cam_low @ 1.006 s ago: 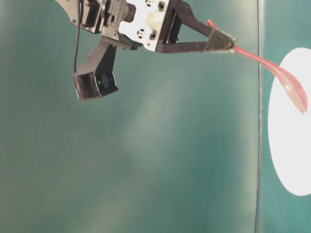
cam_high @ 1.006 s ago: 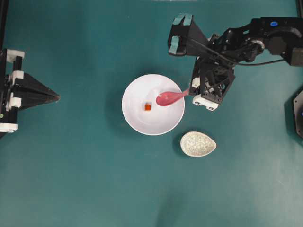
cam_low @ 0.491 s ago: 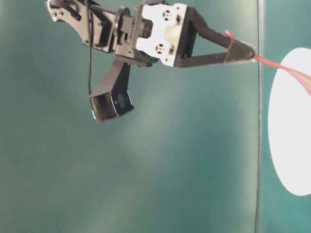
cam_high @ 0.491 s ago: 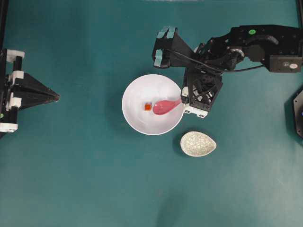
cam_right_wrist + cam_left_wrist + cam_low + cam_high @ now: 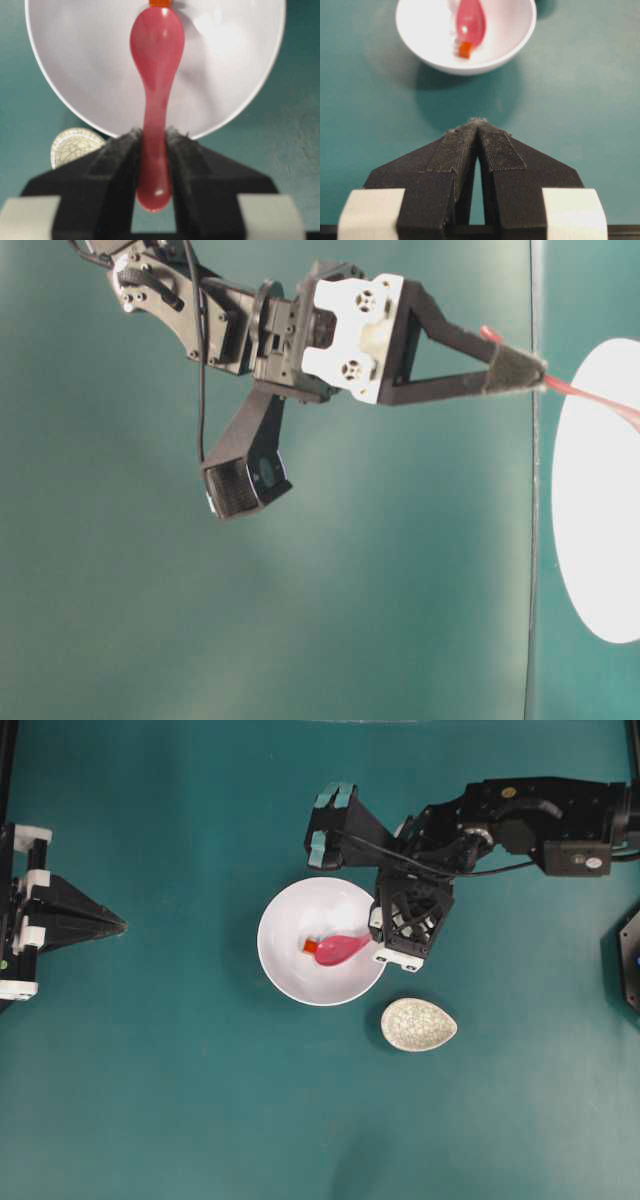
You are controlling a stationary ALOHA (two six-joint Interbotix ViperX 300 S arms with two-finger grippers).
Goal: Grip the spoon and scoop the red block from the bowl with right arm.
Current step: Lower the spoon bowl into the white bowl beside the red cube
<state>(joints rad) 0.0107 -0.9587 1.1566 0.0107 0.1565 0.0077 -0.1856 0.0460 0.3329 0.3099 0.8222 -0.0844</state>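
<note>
Half the red block (image 5: pixel 160 2) is cut off beyond the spoon (image 5: pixel 156 75) gripped by the right hand (image 5: pixel 152 145).

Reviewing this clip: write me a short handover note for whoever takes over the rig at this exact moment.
Right tool: shut on the spoon, gripping its handle, scoop reaching into the bowl.
Left tool: shut, empty, parked at the left edge, well away from the bowl.
Red block: lies in the bowl, at the tip of the scoop; not yet on the spoon.
Speckled dish: on the table beside the bowl, empty.
Done: spoon gripped and brought to the block.
Left: get the block onto the scoop and lift it out.
</note>
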